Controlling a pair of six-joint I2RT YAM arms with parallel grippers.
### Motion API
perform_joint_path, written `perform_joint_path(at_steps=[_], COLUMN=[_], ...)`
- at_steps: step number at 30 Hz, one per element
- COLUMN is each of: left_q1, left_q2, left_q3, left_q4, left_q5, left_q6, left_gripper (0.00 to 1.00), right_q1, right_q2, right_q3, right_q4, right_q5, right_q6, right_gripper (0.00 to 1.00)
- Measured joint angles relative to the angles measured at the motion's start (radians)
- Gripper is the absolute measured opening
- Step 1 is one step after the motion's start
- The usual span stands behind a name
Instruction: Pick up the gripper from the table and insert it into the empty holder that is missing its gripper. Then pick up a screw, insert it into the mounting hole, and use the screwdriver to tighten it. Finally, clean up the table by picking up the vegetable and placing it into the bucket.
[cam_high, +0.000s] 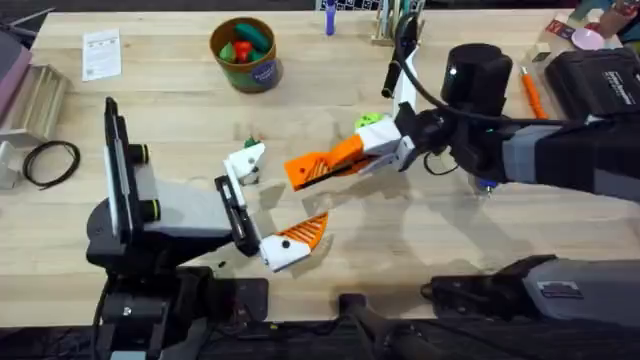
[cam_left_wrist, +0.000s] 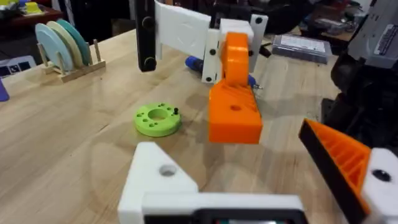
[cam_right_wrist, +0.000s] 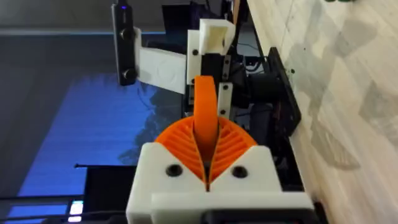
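Working over a pale wood table (cam_high: 170, 110), I see my right gripper (cam_high: 305, 172) clamped on the orange gripper (cam_high: 335, 160). My left gripper (cam_high: 270, 205) is spread, the bare holder (cam_high: 244, 160) just beside that piece. The bucket (cam_high: 245, 55) stands at the far edge.

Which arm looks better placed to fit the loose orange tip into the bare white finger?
Right. The right gripper is shut on the orange tip and holds it close to the bare white finger. That finger sits on the left arm itself, so the left arm can hardly reach it.
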Motion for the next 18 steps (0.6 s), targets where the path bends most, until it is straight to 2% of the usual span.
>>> perform_joint_path(at_steps=[6,18], left_q1=[0.0,0.0], left_q2=[0.0,0.0], left_q3=[0.0,0.0], left_q4=[0.0,0.0], left_q5=[0.0,0.0], left_q6=[0.0,0.0], left_gripper=[0.986,0.987], right_q1=[0.03,0.084], right_q2=[0.05,0.054], right_q3=[0.0,0.008], right_q4=[-0.001,0.0], right_q5=[-0.001,0.045], right_q6=[0.009,0.026], right_gripper=[0.009,0.009])
